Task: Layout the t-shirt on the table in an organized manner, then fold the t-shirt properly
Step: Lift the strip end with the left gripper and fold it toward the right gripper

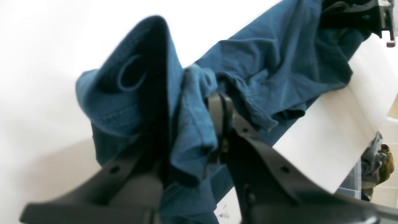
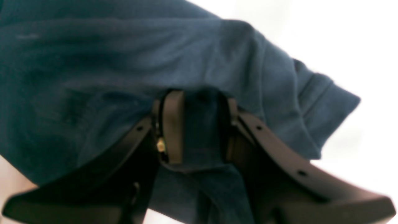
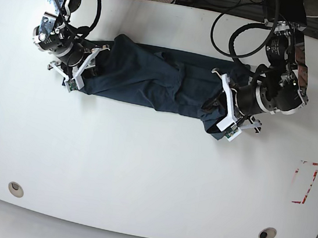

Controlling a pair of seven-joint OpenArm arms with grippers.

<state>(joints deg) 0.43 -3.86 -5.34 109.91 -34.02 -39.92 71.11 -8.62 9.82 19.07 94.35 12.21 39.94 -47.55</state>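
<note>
The dark navy t-shirt (image 3: 152, 83) lies stretched in a wrinkled band across the far half of the white table (image 3: 152, 171), held at both ends. My left gripper (image 3: 223, 109) is at its right end in the base view. In the left wrist view that gripper (image 1: 192, 118) is shut on a bunched fold of t-shirt (image 1: 273, 62), with one finger pad (image 1: 219, 112) showing. My right gripper (image 3: 84, 65) holds the other end. Seen from the right wrist, this gripper (image 2: 201, 124) is shut on a thick fold of t-shirt (image 2: 93, 77) between its pads (image 2: 172, 124).
A red-outlined rectangle mark (image 3: 305, 182) sits near the table's right edge. Two round grommet holes (image 3: 15, 189) (image 3: 267, 233) lie along the front edge. Cables hang behind both arms at the back. A clear bin (image 1: 351, 183) stands beyond the table edge in the left wrist view.
</note>
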